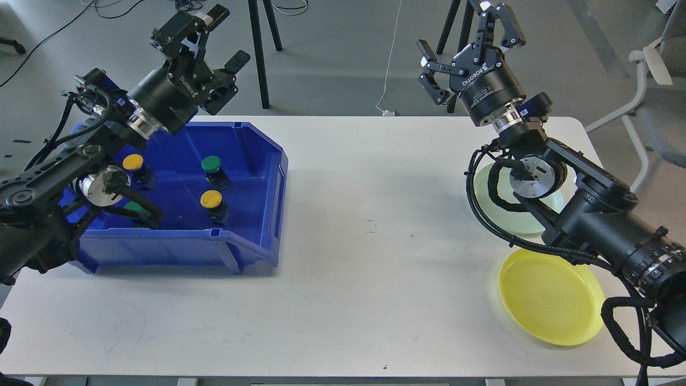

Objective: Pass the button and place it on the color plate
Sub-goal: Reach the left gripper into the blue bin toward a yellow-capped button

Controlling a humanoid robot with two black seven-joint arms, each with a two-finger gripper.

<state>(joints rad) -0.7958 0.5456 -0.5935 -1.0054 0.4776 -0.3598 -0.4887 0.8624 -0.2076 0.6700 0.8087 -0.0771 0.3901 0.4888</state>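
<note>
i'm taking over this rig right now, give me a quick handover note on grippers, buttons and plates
Left gripper: open, empty, raised above the blue bin's back edge.
Right gripper: open, empty, raised beyond the table's far edge.
Buttons: all in the bin; two yellow buttons, one green button, another green one partly hidden behind the left arm.
Plates: yellow plate and green plate at the right, nothing visible on either.
Done: nothing yet.
Left: pick, pass and place every button.
</note>
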